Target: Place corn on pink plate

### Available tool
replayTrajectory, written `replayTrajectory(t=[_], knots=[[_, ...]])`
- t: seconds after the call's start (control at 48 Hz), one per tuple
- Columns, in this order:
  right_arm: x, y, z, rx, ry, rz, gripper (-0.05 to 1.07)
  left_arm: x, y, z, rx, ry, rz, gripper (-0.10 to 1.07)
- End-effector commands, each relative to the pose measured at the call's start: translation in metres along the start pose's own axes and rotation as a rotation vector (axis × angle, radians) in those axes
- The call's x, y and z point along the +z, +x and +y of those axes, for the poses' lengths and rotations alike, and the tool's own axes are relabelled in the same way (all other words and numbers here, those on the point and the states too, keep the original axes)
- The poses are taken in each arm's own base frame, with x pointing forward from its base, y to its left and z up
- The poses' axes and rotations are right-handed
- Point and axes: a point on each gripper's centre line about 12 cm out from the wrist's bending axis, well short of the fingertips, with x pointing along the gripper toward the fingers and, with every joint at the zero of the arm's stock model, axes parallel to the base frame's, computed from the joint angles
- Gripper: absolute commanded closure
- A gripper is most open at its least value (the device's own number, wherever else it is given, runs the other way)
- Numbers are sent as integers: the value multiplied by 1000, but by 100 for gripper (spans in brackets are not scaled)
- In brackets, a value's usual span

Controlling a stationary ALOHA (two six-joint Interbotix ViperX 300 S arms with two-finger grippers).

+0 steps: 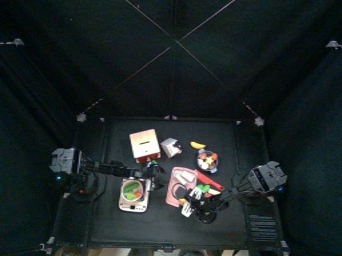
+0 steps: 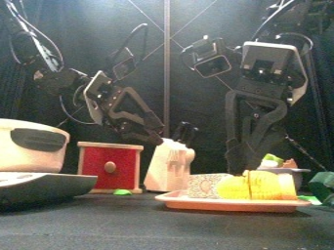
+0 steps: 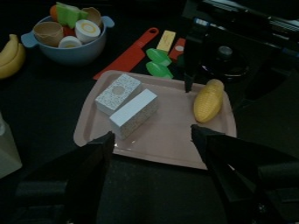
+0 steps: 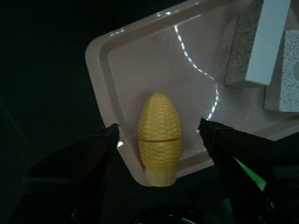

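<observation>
The yellow corn point(image 4: 156, 140) lies on its side on the pink plate point(image 4: 128, 61), near one corner. My right gripper point(image 4: 163, 143) is open directly over the corn, one jaw on each side, with a small gap to it on both. In the left wrist view the corn point(image 3: 208, 101) lies on the plate point(image 3: 176, 131) beside two sponge-like blocks point(image 3: 126, 103). My left gripper point(image 3: 152, 150) is open and holds nothing, hovering off the plate's edge. In the front view the corn point(image 2: 261, 186) rests on the plate point(image 2: 196, 202).
A blue bowl of toy food point(image 3: 68, 35), a banana point(image 3: 12, 54) and a red-handled utensil point(image 3: 131, 52) lie beyond the plate. A wooden box with a red drawer point(image 2: 109, 164) and a white appliance point(image 2: 33, 146) stand to the left.
</observation>
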Motion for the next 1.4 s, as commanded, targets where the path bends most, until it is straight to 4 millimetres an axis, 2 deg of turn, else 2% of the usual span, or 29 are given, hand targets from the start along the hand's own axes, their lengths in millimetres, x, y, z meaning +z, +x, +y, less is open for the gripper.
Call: replayTrajectory(t=[0.0,0.229,0.396,0.625,0.854,1.208,1.375], knots=[[8,-1,-1,40,21,-16,3,11,-2,2,6,0,-36,-3],[3,11,-4,72,38,2,21,9,-6,13,49,-42,-36,-3],[17,3,-13,43,143,9,29,12,-12,15,59,-46,-47,-3],[47,-3,-18,32,362,-10,29,12,-14,17,62,-46,-47,-3],[54,9,-22,-40,562,-67,29,13,-14,17,62,-46,-50,-3],[55,23,-16,-130,664,-72,27,16,-16,17,62,-45,-59,-3],[57,21,-10,-115,664,-73,17,15,-16,16,62,-43,-56,-3]])
